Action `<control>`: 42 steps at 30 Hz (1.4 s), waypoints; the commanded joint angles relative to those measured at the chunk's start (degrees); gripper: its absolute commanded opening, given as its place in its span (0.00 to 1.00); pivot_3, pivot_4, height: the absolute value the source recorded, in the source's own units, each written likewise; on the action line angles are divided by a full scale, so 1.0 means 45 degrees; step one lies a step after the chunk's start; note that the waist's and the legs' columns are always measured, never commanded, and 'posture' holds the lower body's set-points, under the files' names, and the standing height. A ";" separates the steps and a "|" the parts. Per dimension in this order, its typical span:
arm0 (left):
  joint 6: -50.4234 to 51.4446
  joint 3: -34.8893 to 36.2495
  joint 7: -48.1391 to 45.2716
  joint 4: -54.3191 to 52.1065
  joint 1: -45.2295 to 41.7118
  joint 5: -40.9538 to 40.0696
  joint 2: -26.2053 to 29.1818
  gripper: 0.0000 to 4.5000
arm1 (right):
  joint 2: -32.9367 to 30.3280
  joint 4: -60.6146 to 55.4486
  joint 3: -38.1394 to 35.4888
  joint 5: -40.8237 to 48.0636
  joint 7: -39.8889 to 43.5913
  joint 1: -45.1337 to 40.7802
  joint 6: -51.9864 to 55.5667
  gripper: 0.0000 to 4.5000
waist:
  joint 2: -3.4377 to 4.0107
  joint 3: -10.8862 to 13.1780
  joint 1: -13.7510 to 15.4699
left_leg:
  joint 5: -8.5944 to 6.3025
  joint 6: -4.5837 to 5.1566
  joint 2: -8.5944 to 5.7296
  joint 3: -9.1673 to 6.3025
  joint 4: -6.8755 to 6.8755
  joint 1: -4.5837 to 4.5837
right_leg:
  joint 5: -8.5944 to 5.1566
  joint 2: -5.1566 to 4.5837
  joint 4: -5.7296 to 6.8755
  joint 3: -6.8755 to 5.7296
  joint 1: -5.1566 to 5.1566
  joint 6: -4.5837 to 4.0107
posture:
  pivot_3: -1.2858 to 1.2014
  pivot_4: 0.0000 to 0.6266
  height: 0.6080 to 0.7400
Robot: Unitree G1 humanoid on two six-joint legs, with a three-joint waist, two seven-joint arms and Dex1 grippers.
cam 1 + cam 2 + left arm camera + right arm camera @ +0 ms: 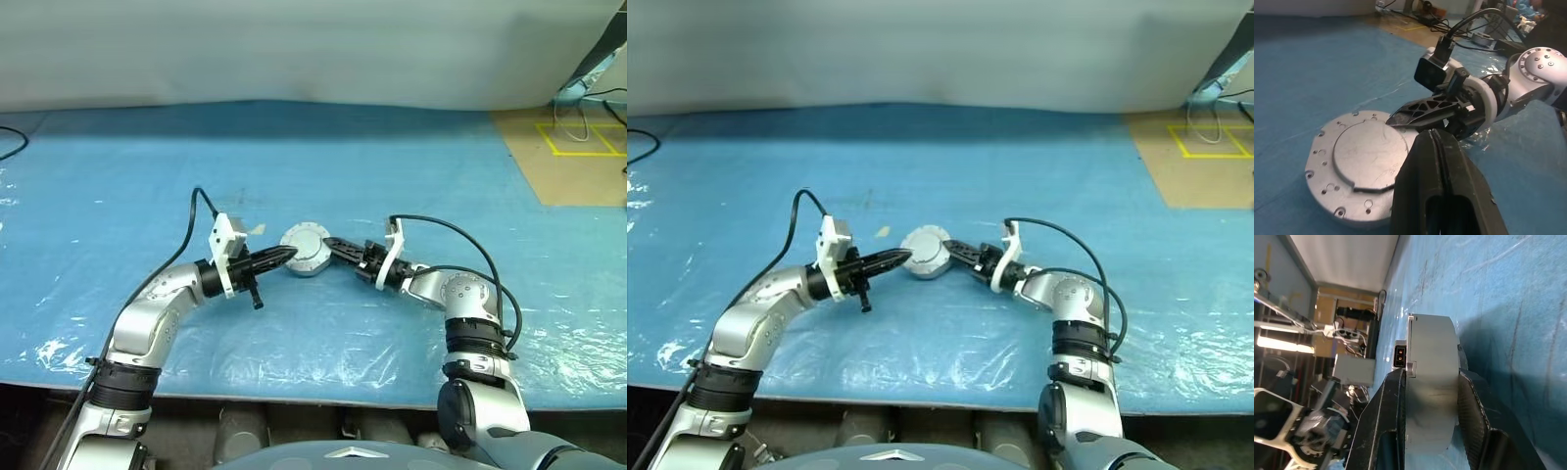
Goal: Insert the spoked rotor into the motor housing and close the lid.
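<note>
The motor housing [307, 251] is held up over mid-table as a round silver casing with its lid [1369, 152] lying shut on top, smooth face up. My right gripper [330, 245] comes in from the right and is shut on the housing's side wall [1432, 382], one finger on each flat face. My left gripper [287, 256] reaches in from the left with its fingers [1422, 161] pressed together and empty, its tip right at the housing's left rim. The spoked rotor is hidden from view.
The table is covered with a blue plastic sheet [294, 166]. A small tan scrap [255, 229] lies just behind my left gripper. A tan board with yellow tape [578, 147] is at the back right. The table's front edge [294, 397] runs close to me.
</note>
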 commanded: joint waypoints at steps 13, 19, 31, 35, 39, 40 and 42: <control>0.3505 0.3605 0.3000 0.0415 -0.0767 -0.5208 -0.1395 0.84 | 0.0811 -0.0820 -0.1976 0.3166 -0.1907 -0.1982 0.0675 0.24 | 0.0006 0.0092 0.0028 | 0.0003 -0.0005 -0.0012 0.0000 0.0000 -0.0026 | 0.0012 0.0028 0.0002 -0.0001 -0.0023 0.0013 | 0.52 0.24 1.00; 0.5342 0.4340 0.4681 0.1248 -0.1422 -0.7648 -0.2600 0.99 | 0.0840 -0.1565 -0.1960 0.3903 -0.2282 -0.2046 0.1162 0.24 | 0.0001 0.0098 0.0094 | 0.0003 -0.0006 -0.0017 -0.0005 0.0021 -0.0033 | 0.0019 0.0025 0.0012 0.0000 -0.0020 0.0024 | 0.52 0.24 1.00; 0.6441 0.4638 0.5608 0.2689 -0.1996 -0.9423 -0.3838 0.99 | 0.0753 -0.2281 -0.1729 0.5450 -0.3443 -0.2228 0.1490 0.24 | -0.0004 0.0101 0.0205 | 0.0003 -0.0009 -0.0020 -0.0016 0.0041 -0.0033 | 0.0038 0.0028 0.0033 0.0001 -0.0020 0.0057 | 0.52 0.24 1.00; 0.6531 0.4429 0.5102 0.3021 -0.2305 -0.9407 -0.4144 0.99 | 0.0632 -0.2304 -0.1500 0.5596 -0.3703 -0.2186 0.1492 0.24 | -0.0005 0.0101 0.0301 | 0.0003 -0.0009 -0.0020 -0.0018 0.0054 -0.0030 | 0.0040 0.0027 0.0052 0.0001 -0.0020 0.0061 | 0.52 0.24 1.00; 0.6539 0.4326 0.4842 0.3257 -0.2258 -0.9244 -0.4371 0.99 | 0.0443 -0.2264 -0.1381 0.5725 -0.3814 -0.2163 0.1552 0.24 | -0.0006 0.0102 0.0304 | 0.0003 -0.0010 -0.0022 -0.0021 0.0054 -0.0034 | 0.0041 0.0027 0.0052 0.0001 -0.0020 0.0065 | 0.52 0.24 1.00; 0.6632 0.4278 0.4695 0.3196 -0.2217 -0.9290 -0.4378 0.99 | 0.0432 -0.2254 -0.1336 0.5742 -0.3840 -0.2173 0.1555 0.24 | -0.0006 0.0103 0.0303 | 0.0003 -0.0010 -0.0021 -0.0021 0.0053 -0.0033 | 0.0041 0.0027 0.0052 0.0002 -0.0020 0.0066 | 0.52 0.24 1.00; 0.6837 0.4055 0.4402 0.2962 -0.2103 -0.9193 -0.4251 0.99 | 0.0405 -0.2244 -0.1253 0.5783 -0.3878 -0.2163 0.1589 0.24 | -0.0008 0.0104 0.0298 | 0.0003 -0.0011 -0.0021 -0.0023 0.0053 -0.0034 | 0.0042 0.0028 0.0054 0.0001 -0.0021 0.0067 | 0.52 0.24 1.00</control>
